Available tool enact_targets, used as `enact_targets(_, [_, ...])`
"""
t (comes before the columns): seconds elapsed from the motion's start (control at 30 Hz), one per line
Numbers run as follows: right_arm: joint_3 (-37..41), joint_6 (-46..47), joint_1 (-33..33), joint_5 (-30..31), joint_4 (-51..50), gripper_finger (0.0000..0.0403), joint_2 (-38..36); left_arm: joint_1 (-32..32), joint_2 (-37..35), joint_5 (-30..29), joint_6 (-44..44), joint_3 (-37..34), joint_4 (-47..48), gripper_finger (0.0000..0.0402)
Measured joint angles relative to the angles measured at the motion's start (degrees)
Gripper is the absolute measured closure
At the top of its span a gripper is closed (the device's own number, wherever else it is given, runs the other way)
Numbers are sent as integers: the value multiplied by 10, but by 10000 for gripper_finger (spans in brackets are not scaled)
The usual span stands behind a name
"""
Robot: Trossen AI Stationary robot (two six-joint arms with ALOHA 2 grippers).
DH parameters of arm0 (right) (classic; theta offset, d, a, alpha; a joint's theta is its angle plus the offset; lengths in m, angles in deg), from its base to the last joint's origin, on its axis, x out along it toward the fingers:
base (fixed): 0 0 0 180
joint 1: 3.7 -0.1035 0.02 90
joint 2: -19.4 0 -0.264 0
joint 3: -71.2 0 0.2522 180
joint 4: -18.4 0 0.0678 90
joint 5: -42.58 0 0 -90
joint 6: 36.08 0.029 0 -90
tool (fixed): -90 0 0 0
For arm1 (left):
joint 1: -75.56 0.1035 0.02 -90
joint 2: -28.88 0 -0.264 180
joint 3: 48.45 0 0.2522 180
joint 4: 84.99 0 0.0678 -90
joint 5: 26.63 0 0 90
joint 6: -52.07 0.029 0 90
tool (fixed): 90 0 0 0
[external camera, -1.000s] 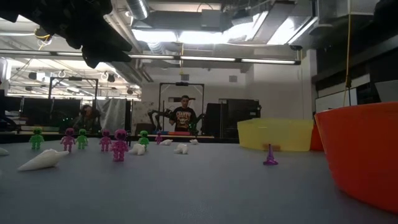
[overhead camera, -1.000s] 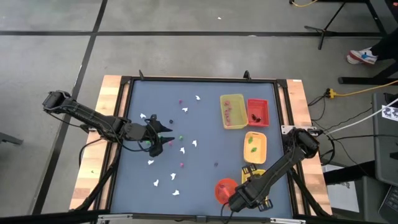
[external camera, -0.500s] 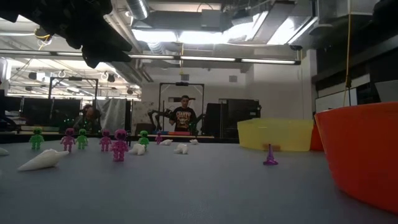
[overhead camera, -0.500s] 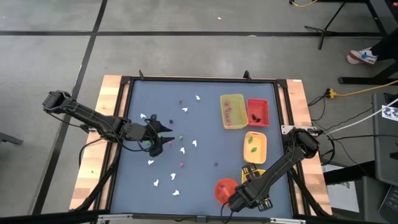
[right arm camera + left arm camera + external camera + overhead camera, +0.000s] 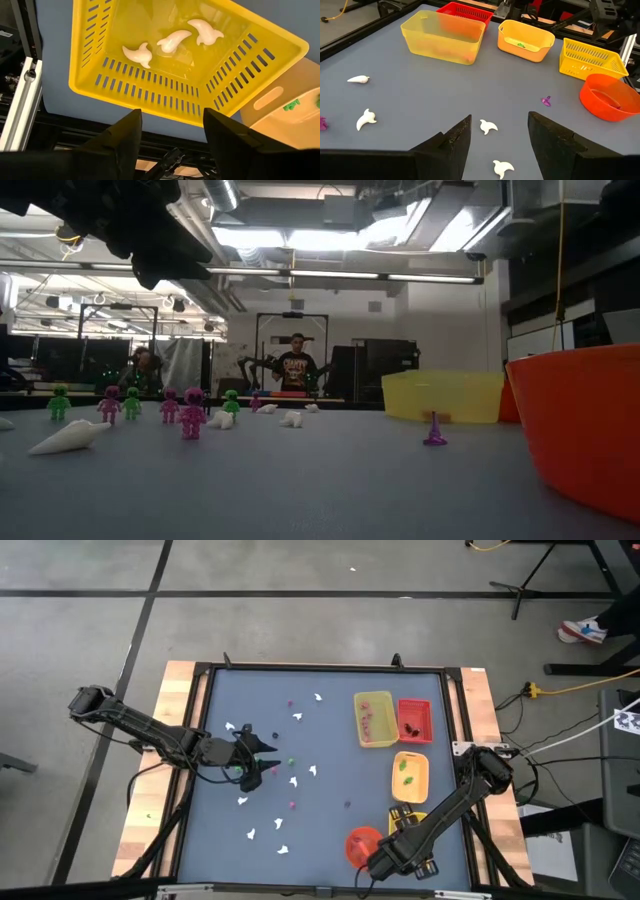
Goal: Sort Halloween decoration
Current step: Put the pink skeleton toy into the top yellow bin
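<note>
Ghost pieces point(image 5: 172, 41) lay three together inside the yellow slotted basket point(image 5: 150, 90), others scattered on the table point(image 5: 330, 825). Right gripper point(image 5: 170, 135) hung above that basket, fingers spread, holding nothing. Left gripper point(image 5: 497, 137) hovered over scattered white ghosts point(image 5: 487, 126), released too.

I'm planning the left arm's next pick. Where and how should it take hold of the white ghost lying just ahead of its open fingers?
Probably across the white ghost's thicker middle, coming straight down with the left gripper. It lies flat on the table with a thin curved tail, clear of its neighbours.
</note>
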Motion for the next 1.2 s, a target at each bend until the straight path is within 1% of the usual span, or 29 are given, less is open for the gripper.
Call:
enact_targets(0.23, [0,-3,0,0,-1,191,0,-2,8,0,0,0,0,223])
enact_targets(0.43, [0,-4,0,0,-1,191,-4,-2,46,0,0,0,-1,223])
enact_targets(0.53, [0,-5,0,15,-1,191,-16,-2,68,0,0,0,-1,223])
enact_targets(0.87, [0,-5,0,178,-1,191,-100,-2,134,0,0,0,-1,223])
enact_targets(1.03, [0,-5,0,261,1,191,-140,-2,156,0,0,0,-1,223])
enact_targets(1.2, [0,5,0,329,2,191,-175,-3,170,3,0,0,1,223])
